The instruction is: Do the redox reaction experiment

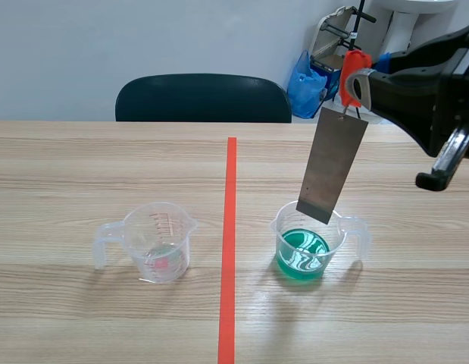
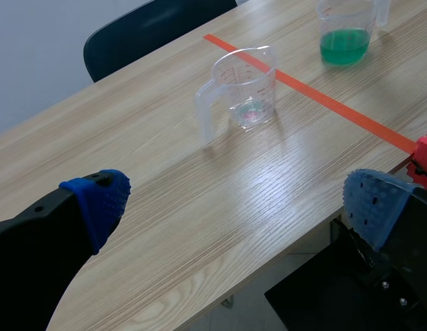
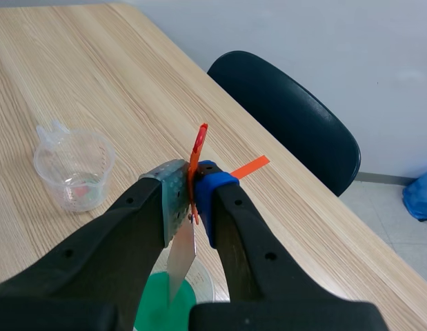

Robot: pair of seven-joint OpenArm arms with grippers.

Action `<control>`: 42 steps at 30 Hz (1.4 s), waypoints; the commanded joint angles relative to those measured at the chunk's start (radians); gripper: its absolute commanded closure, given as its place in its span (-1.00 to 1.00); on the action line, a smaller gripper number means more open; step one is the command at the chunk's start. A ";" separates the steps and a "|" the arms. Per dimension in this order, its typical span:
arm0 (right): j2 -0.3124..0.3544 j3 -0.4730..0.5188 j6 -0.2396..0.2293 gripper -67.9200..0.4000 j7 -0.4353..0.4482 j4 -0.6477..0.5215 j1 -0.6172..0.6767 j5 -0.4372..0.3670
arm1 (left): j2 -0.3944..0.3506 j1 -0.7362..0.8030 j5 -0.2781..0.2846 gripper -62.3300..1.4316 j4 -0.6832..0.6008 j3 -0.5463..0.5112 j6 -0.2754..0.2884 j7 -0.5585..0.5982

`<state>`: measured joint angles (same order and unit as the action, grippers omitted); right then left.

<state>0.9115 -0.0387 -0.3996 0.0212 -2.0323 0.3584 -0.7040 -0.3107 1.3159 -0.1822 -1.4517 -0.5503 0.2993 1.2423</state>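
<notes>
**Above the green beaker (image 1: 306, 246), a plate (image 1: 332, 163) on a clip (image 1: 354, 76)**

Right of the tape line (image 1: 229, 250), the grey plate hangs tilted from the orange clip, its lower edge at the green beaker's rim. The clear beaker (image 1: 158, 243) stands well apart, left of the line.

Left wrist view: the left gripper (image 2: 237, 201) is spread wide, gripping nothing, over the table (image 2: 220, 227) at its near edge.

Right wrist view: the right gripper (image 3: 192, 200) pinches the clip, and the plate points down over the green liquid.

Pale grey wall (image 1: 105, 38), dark chair (image 1: 204, 98) behind the light wooden table (image 1: 67, 167), blue bag (image 1: 304, 85) beside it.
</notes>
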 commanded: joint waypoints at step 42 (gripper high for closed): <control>-0.035 -0.057 -0.013 0.97 0.114 0.098 -0.022 0.064 | 0.002 0.001 0.013 -1.00 -0.002 -0.005 0.002 0.014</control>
<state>0.8833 -0.1009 -0.4049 0.1158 -1.9373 0.3580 -0.6365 -0.3107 1.3159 -0.1822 -1.4517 -0.5503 0.2993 1.2423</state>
